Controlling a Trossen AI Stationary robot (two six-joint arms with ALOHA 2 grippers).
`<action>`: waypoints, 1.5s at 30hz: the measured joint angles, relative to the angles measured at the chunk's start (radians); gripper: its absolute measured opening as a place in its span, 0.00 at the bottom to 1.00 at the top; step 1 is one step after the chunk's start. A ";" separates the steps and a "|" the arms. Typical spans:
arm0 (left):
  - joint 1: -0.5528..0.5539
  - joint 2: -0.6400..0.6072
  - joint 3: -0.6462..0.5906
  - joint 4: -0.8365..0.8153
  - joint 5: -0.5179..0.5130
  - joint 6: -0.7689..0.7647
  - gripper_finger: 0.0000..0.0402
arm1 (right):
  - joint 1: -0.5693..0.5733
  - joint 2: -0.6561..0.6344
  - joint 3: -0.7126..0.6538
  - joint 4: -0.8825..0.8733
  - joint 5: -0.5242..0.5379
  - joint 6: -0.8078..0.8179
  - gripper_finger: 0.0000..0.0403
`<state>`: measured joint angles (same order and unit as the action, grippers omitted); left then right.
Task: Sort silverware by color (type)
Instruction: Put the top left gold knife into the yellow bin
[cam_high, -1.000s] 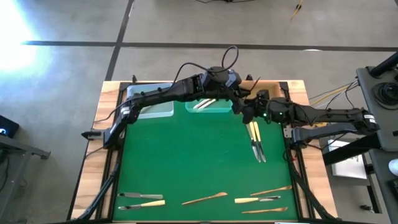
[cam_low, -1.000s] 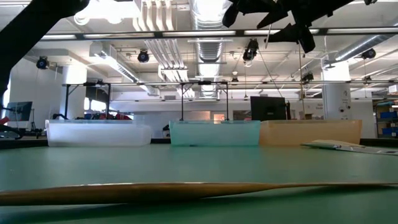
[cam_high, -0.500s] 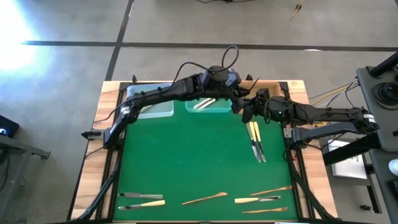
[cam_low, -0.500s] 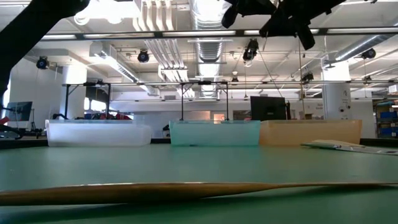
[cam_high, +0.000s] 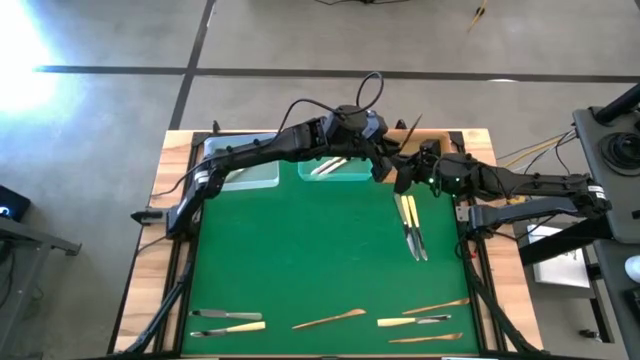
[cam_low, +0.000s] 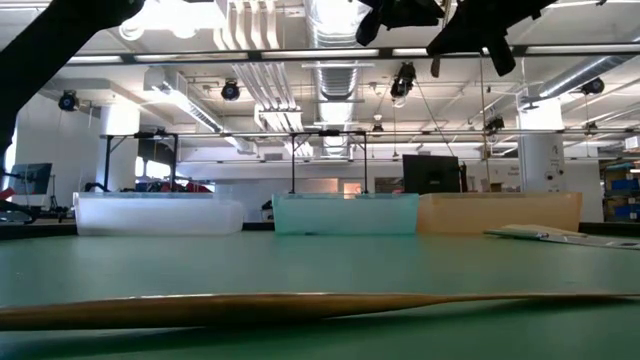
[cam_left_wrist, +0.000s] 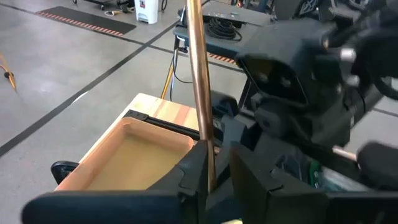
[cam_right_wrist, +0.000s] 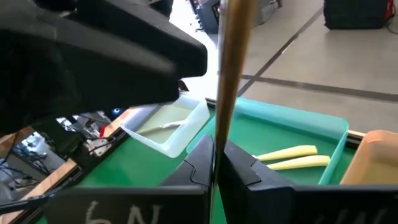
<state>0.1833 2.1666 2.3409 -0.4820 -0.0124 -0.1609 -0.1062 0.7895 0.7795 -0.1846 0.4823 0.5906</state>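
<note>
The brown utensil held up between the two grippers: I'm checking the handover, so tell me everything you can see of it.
The brown utensil is a slim, straight, tan, wood-looking stick, raised above the table's far edge near the tan tray. It stands between the fingers of both the left gripper and the right gripper; the right is shut on it. Its ends run out of frame in the wrist views, so its type is unclear. In the high view it shows as a thin sliver.
</note>
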 joint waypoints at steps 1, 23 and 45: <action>0.000 0.000 0.000 0.001 0.000 0.005 0.14 | 0.001 -0.004 0.000 -0.001 0.000 0.002 0.02; 0.002 -0.021 0.000 -0.135 -0.001 0.048 0.28 | -0.372 -0.006 0.000 -0.522 0.033 -0.060 0.02; 0.002 -0.073 0.000 -0.202 -0.004 0.073 0.28 | -0.607 0.385 -0.001 -0.595 -0.225 -0.282 0.02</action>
<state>0.1852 2.0937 2.3409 -0.6840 -0.0162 -0.0875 -0.7135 1.1744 0.7788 -0.7799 0.2568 0.3090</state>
